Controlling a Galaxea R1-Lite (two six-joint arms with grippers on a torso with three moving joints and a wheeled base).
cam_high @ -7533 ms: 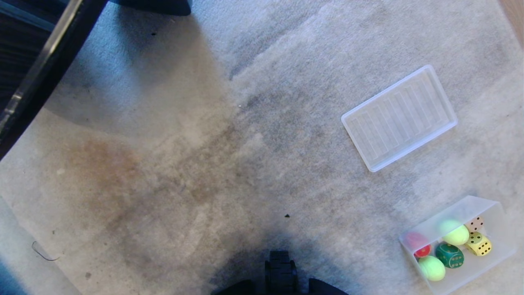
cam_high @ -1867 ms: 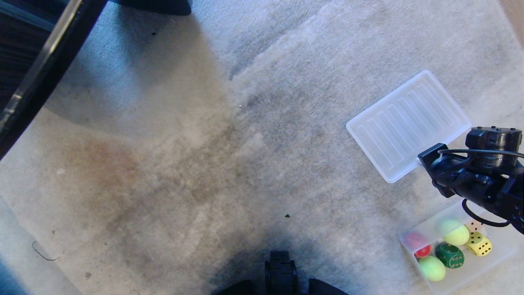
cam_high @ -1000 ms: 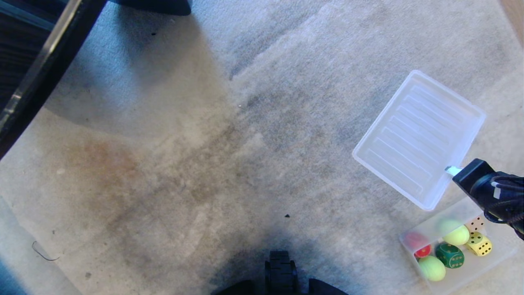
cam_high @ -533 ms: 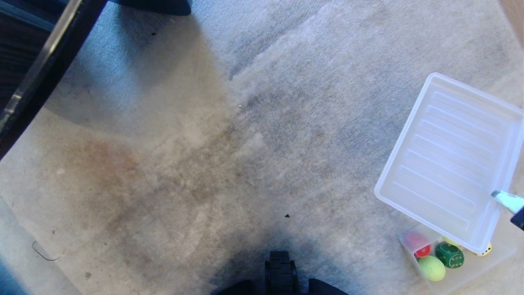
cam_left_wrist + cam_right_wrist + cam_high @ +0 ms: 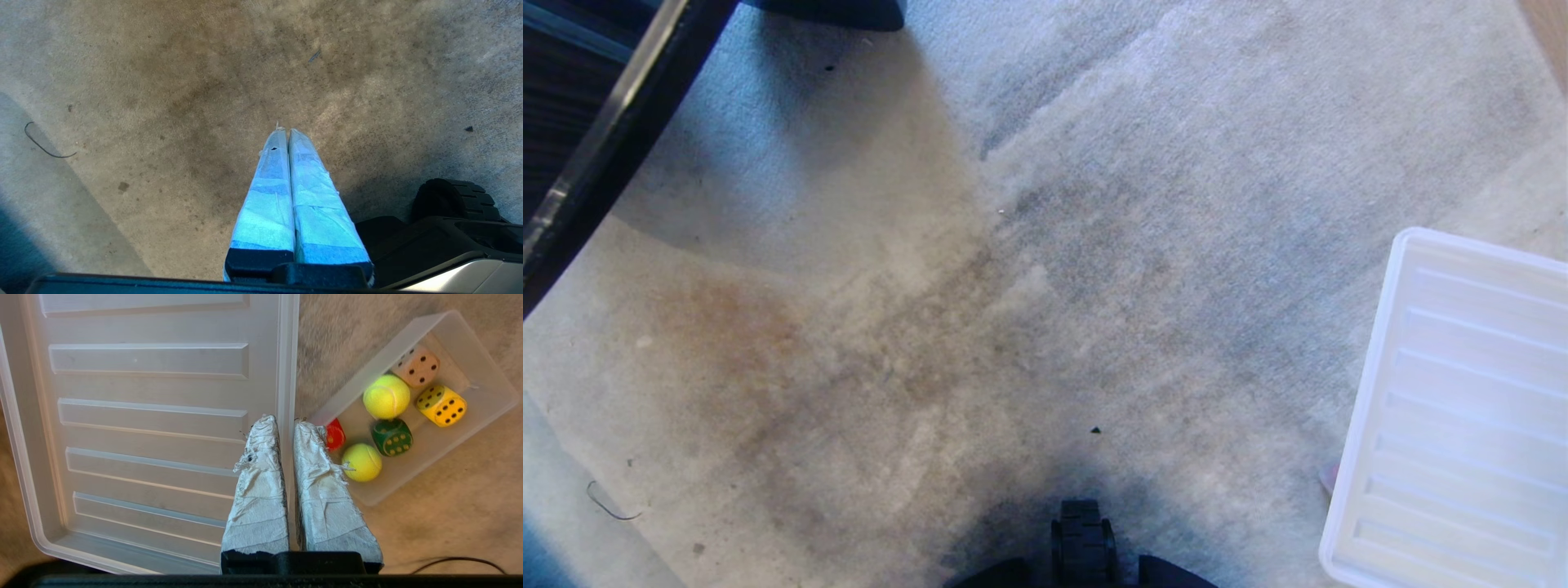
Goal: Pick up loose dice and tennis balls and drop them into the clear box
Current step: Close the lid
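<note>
**Six pieces sit in the tub while the lid hangs above**

Six playthings lie inside the translucent rectangular clear box (image 5: pixel 482 416), which rests on the pale, stained carpet (image 5: pixel 931 327). Taking that box as the landmark: the beige die with dark dots (image 5: pixel 416 366) sits in one far corner of it, with the yellow die with black dots (image 5: pixel 442 405) just beside it along the same short wall. One fuzzy yellow-green tennis ball (image 5: pixel 386 396) lies close against the beige die, near the box's long wall. The dark green die with pale dots (image 5: pixel 392 437) rests mid-box, next to that ball. The second tennis ball (image 5: pixel 362 462) and the red die (image 5: pixel 336 435) occupy the box's other end, the red die partly hidden behind a gripper finger.

The right gripper (image 5: pixel 285 422) is clenched on the rim of the flat ribbed clear plastic lid (image 5: pixel 143 437), one tape-wrapped finger on either side of the edge. The lid hangs in the air beside and above the box; in the head view the lid (image 5: pixel 1462 408) covers the box almost entirely, with only a pinkish sliver showing at its lower left edge.

The left gripper (image 5: pixel 284 131) is parked high over the carpet, away from the box, near the robot's black wheel (image 5: pixel 453 200). Its blue-wrapped fingers are pressed together on nothing.
</note>
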